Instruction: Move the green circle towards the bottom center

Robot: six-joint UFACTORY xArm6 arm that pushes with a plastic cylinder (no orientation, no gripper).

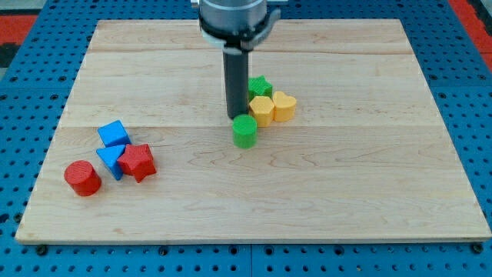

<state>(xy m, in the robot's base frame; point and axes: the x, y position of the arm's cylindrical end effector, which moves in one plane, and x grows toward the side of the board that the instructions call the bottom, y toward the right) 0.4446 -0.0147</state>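
Observation:
The green circle [245, 131] is a short green cylinder near the middle of the wooden board [346, 177]. My tip [237, 117] stands just above it in the view, at its upper left edge, touching or nearly touching it. The dark rod rises from there to the arm's mount at the view's top.
A green star [260, 85], a yellow hexagon [262, 110] and a yellow heart [284, 106] cluster just right of the rod. At the view's left lie a blue cube [114, 134], a blue triangle [111, 161], a red star [137, 161] and a red cylinder [82, 178].

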